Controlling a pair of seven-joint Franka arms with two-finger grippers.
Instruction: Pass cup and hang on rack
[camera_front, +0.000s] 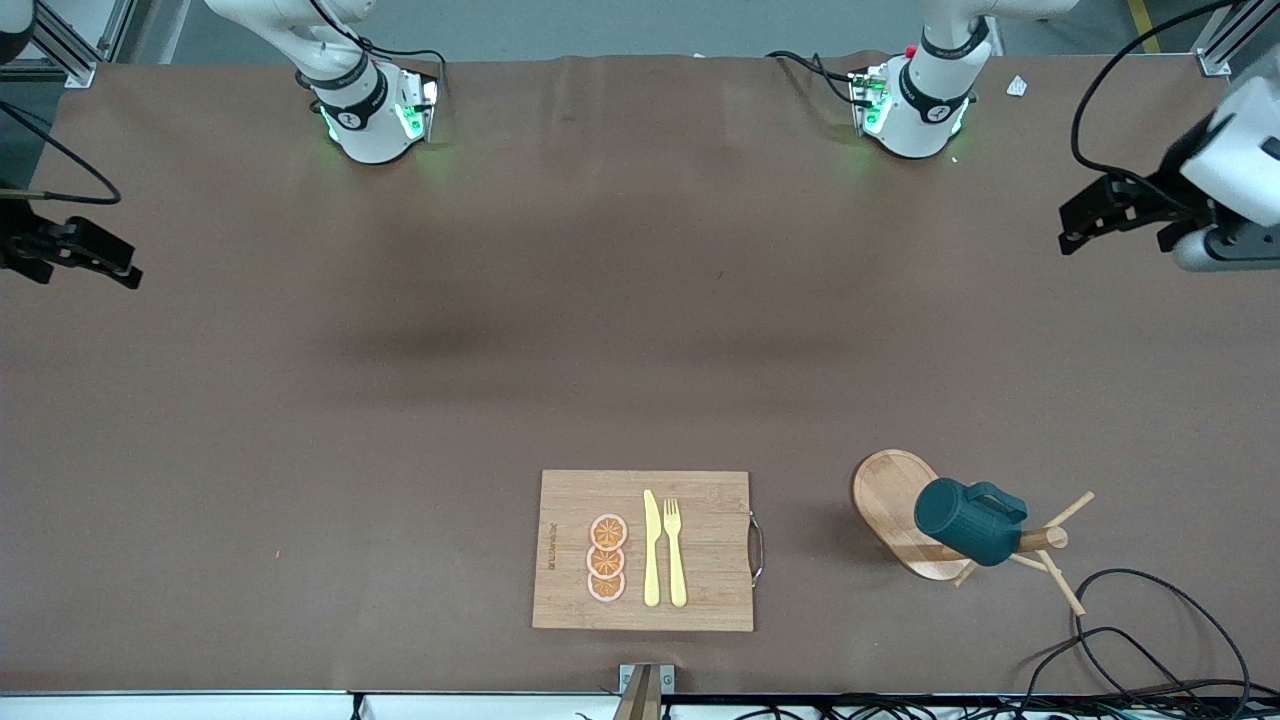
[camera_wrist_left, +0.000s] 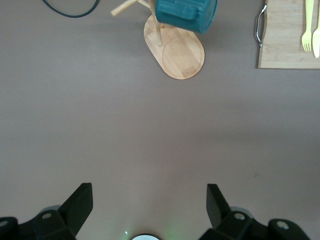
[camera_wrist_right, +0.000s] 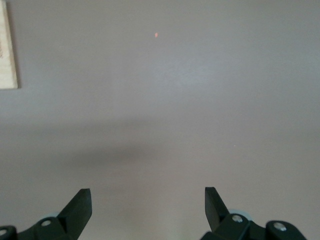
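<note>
Cup (camera_front: 968, 521) hanging on a peg of the rack (camera_front: 895, 510), beside the cutting board (camera_front: 700, 550). Left gripper (camera_wrist_left: 149, 200) and right gripper (camera_wrist_right: 148, 200) both moving high over bare worktop (camera_front: 400, 400), jaws wide, holding nothing.

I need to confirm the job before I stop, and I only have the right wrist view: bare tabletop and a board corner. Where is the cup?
Observer: The cup hangs tilted on the rack, toward the left arm's end of the table.
Operator: Is anything holding it?
Observer: No. The left end effector is open, up over that end of the table and well apart from the rack.
Operator: And where is my own arm?
Observer: The right end effector is over the right arm's end of the table, far from the rack.
</note>
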